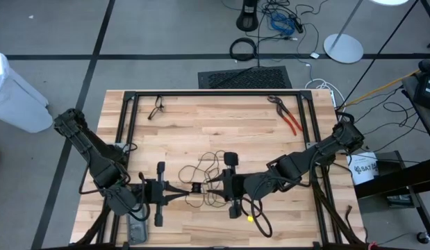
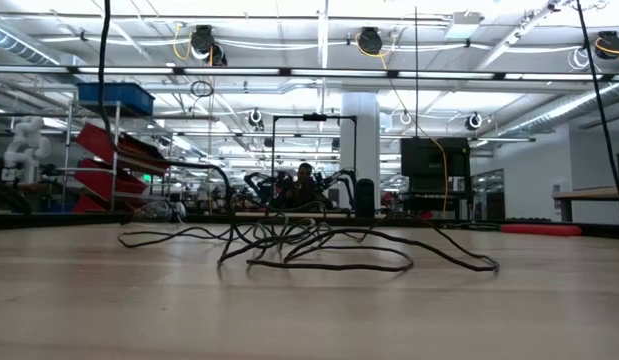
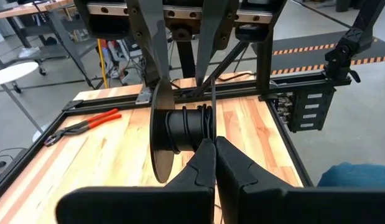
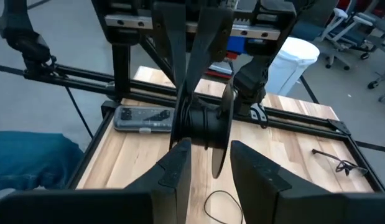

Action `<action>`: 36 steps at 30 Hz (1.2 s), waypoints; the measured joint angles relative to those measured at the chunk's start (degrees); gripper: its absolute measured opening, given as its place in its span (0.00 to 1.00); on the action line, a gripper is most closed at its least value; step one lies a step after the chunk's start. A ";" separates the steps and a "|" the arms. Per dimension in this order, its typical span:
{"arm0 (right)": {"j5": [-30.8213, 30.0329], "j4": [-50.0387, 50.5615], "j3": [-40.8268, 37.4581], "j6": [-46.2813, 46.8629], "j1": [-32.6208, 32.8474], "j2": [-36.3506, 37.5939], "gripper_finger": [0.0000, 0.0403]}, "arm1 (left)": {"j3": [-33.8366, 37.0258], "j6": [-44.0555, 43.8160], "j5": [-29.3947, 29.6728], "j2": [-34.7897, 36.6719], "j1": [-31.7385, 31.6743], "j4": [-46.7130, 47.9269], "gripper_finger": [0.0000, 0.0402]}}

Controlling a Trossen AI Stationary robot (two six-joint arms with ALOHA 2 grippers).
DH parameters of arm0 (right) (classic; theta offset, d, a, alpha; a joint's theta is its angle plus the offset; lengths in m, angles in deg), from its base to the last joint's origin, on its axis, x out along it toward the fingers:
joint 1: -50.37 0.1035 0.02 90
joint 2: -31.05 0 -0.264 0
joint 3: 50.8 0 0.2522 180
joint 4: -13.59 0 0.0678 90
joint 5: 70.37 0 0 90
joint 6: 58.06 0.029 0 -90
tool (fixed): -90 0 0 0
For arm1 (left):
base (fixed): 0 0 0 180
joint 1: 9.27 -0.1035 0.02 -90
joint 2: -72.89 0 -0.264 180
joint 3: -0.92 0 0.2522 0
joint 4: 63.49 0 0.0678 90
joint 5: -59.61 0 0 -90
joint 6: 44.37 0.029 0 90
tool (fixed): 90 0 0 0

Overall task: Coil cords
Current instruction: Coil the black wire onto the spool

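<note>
**Figure: high, low and wrist views, cord coiling.** The left tool (image 1: 187, 188) and the right tool (image 1: 208, 183) are meeting tip to tip just toward 6 o'clock of the middle of the wooden surface (image 1: 221, 125). The left arm is reaching in from 9 o'clock and the right arm from 3 o'clock.

The left tool (image 3: 214, 142) is standing closed, its two fingers pressed together. It is pinching the rim of a black spool (image 3: 186, 127). Several turns of cord are lying around the spool's core.

The right tool (image 4: 208, 149) is standing part-way apart, its fingers flanking the spool (image 4: 204, 124) without gripping it.

The rest of the cord (image 1: 208, 163) is lying in loose, overlapping loops on the surface, at 12 o'clock of the meeting tools and trailing under them. In the low view these loops (image 2: 329, 265) are sprawling flat across the wood.

Red-handled pliers (image 1: 287, 114) are lying near the 1 o'clock corner. A small dark wire-like object (image 1: 155, 107) is lying near the 11 o'clock corner. A flat grey device (image 4: 145, 117) is resting by the frame at 7 o'clock.
</note>
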 joint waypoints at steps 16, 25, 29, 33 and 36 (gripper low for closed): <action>1.19 -2.78 0.04 -2.13 -1.60 -1.81 0.25 | 0.00 -0.19 -0.03 -0.04 0.07 0.25 0.00; 1.46 -2.37 0.04 -2.76 -1.31 -1.84 0.25 | 0.00 0.00 -1.60 -0.04 0.10 0.55 0.00; 1.45 -2.35 0.04 -3.34 -1.05 -1.86 0.25 | 0.00 0.04 -1.68 -0.04 0.13 1.80 0.00; 1.33 -2.39 0.04 -3.34 -0.33 -1.44 0.25 | 0.00 0.00 -1.88 -0.04 0.11 3.37 0.00; 1.20 -2.43 0.07 -3.31 0.63 -0.66 0.25 | 0.00 0.00 -1.88 -0.04 0.11 3.24 0.00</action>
